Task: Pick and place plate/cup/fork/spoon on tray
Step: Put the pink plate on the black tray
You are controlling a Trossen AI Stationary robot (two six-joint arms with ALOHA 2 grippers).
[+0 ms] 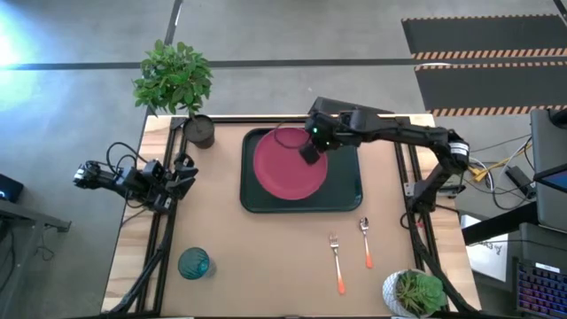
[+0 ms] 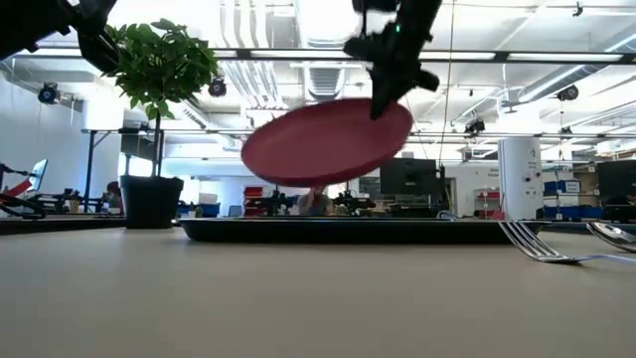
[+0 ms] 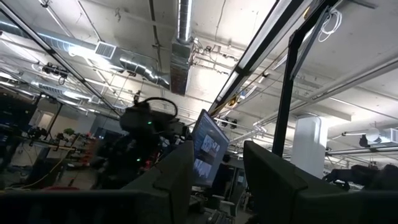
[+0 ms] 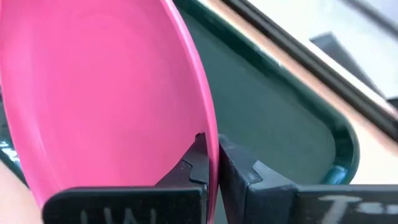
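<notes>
The pink plate (image 1: 289, 166) hangs tilted over the dark green tray (image 1: 344, 197), held by my right gripper (image 1: 310, 152) at its far right rim. My left gripper (image 1: 182, 173) waits open at the table's left edge, pointing up at the ceiling in its wrist view (image 3: 217, 180). The teal cup (image 1: 195, 263) stands near the front left. The fork (image 1: 337, 262) and the spoon (image 1: 365, 242) lie flat on the table in front of the tray. My right gripper pinches the plate's rim (image 4: 211, 155) between its two fingers, one finger on the upper face and one beneath. The fingers come slanting down from the far right. The plate is lifted clear of the tray (image 2: 328, 142), tilted, its left side lower.
A leafy plant in a dark pot (image 1: 198, 131) stands at the tray's far left corner. A small plant in a white pot (image 1: 415, 294) stands at the front right corner, close to the spoon and fork.
</notes>
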